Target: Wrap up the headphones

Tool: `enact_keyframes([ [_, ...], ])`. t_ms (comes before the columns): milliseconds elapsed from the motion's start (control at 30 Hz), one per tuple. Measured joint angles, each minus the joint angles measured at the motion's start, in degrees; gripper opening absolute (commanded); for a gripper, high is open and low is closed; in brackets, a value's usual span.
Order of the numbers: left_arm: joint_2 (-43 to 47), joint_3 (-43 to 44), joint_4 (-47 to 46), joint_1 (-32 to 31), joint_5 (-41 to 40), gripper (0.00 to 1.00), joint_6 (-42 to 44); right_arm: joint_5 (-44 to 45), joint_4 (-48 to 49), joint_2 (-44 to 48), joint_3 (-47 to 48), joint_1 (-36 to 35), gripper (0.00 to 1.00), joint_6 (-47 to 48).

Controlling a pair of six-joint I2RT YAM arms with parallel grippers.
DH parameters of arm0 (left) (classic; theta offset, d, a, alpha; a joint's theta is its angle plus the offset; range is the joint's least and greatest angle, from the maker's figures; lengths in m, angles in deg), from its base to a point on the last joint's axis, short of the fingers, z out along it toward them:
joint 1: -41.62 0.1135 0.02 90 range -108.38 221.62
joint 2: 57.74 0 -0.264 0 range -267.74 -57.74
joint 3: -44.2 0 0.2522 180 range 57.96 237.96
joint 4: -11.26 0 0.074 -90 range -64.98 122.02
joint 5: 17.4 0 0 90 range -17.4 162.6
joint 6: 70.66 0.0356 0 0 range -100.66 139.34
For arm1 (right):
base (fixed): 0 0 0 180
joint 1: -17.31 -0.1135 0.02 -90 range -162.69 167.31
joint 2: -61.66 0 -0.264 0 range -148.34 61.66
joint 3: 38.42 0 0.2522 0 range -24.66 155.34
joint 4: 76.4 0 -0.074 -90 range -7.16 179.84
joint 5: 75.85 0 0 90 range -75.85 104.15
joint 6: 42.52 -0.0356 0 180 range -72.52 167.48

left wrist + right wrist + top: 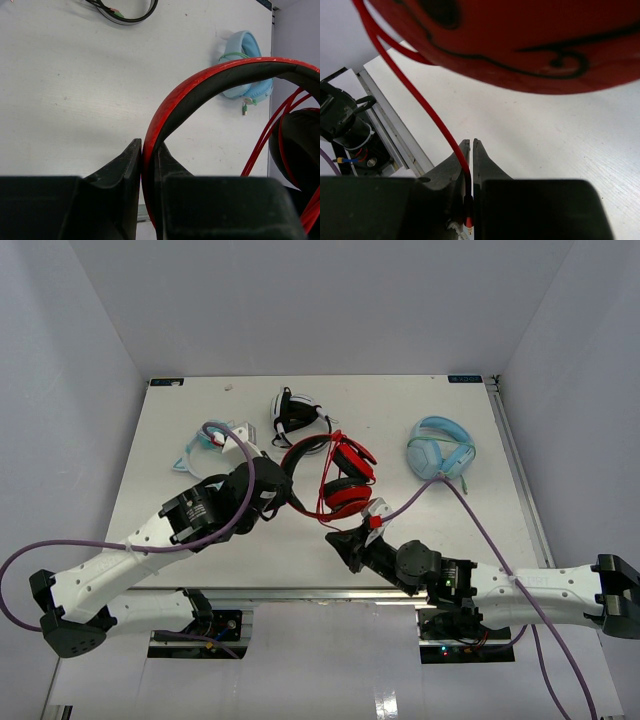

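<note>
The red headphones (345, 478) with black ear pads hang above mid-table. My left gripper (278, 498) is shut on their headband (200, 90), which arcs up from between the black fingers (125, 170) in the left wrist view. A thin red cable (415, 95) runs from under a red ear cup (520, 40) down between my right gripper's (471, 150) jaws. That gripper (345, 543) is shut on the cable's plug end (468, 220), just in front of the ear cups. Several red cable loops (270, 135) hang beside a black ear pad (300, 145).
A black-and-white pair (292, 412) lies at the back centre, a light-blue pair (440, 450) at the right and a teal pair (205, 440) at the left behind my left arm. The table's metal front rail (395, 135) runs below my right gripper.
</note>
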Motion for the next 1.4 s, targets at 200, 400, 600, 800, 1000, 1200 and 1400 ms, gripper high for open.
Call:
enact_keyframes([
  [200, -2.4, 1.1, 0.8, 0.0, 0.0, 0.00, -0.2, -1.1, 0.5, -1.0, -0.9, 0.0, 0.19, 0.2],
  [400, -2.5, 1.1, 0.8, 0.0, 0.1, 0.00, -0.2, -1.5, 0.5, -1.0, -1.6, 0.0, 0.29, 0.3],
  [600, -2.6, 1.1, 0.7, 0.0, 0.1, 0.00, -0.2, -1.9, 0.6, -0.6, -2.0, 0.0, 0.30, 0.4],
  [800, -3.1, 1.1, 0.4, 0.0, 0.3, 0.00, -0.3, -2.0, 0.5, 0.7, -4.0, 0.0, 0.30, 0.2],
  [1000, -3.6, 1.1, 0.1, 0.0, 1.0, 0.00, -0.3, -2.2, 0.4, 2.2, -4.6, 0.0, 0.24, 0.2],
  [1200, -3.7, 1.1, 0.0, 0.0, 1.5, 0.00, -0.5, -2.3, 0.4, 3.0, -5.3, 0.0, 0.09, 0.1],
  [1400, -3.6, 0.9, -1.4, 0.0, 3.1, 0.00, 1.3, -2.1, 0.4, 3.9, -5.5, 0.0, 0.08, 0.2],
])
